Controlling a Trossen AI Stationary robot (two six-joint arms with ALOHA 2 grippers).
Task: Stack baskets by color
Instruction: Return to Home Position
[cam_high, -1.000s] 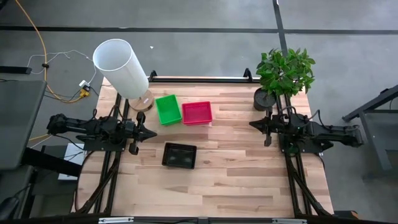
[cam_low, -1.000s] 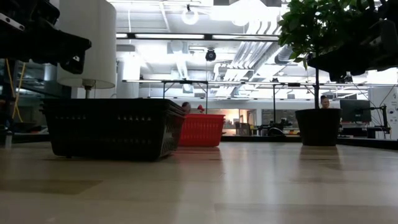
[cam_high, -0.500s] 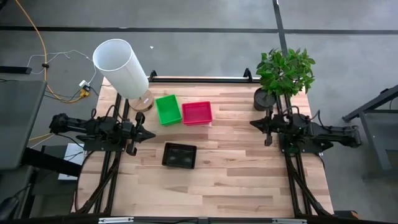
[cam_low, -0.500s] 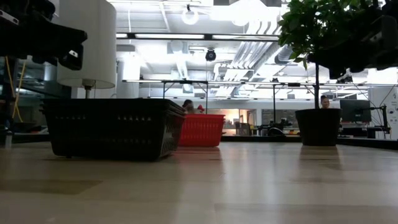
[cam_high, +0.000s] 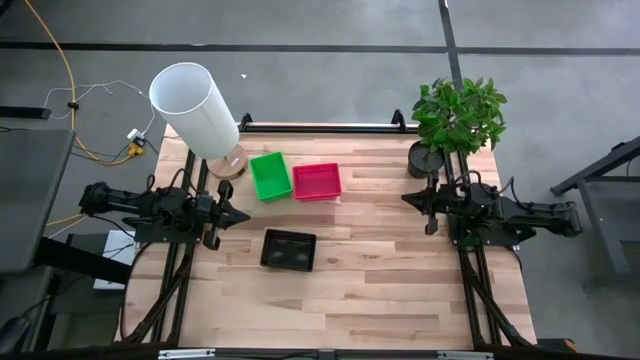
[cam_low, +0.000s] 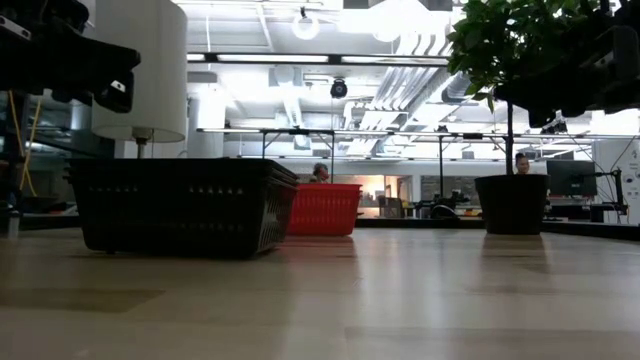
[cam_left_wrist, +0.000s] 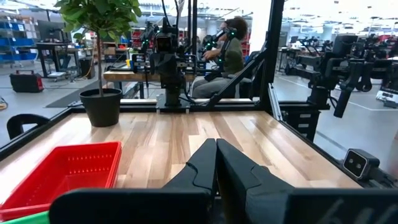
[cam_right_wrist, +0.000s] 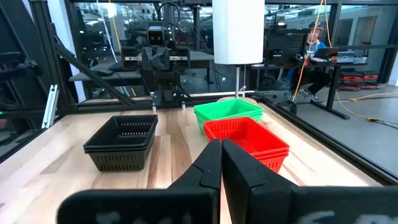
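Three piles of baskets stand on the desk (cam_high: 380, 285), one of each colour: a green pile (cam_high: 268, 175), a pink pile (cam_high: 317, 182) and a black pile (cam_high: 289, 250). In the right wrist view the pink and black piles show layered rims, so each holds more than one basket. The exact number in any pile cannot be read.

The green pile and pink pile sit just beside each other toward the back edge of the desk. The green one is on the left arm's side, near the foot of the one white cylinder (cam_high: 195, 108). The black pile stands alone nearer the middle, apart from the other two. One potted plant (cam_high: 455, 120) stands at the back corner on the right arm's side.

The left tool (cam_high: 243, 215) hangs over the left side of the desk, pointing inward. Its two fingers are pressed together with only a seam between them, holding nothing and touching no basket. The right tool (cam_high: 406, 198) hangs over the right side, near the plant's pot. Its fingers are likewise closed against each other and empty, well apart from the piles.
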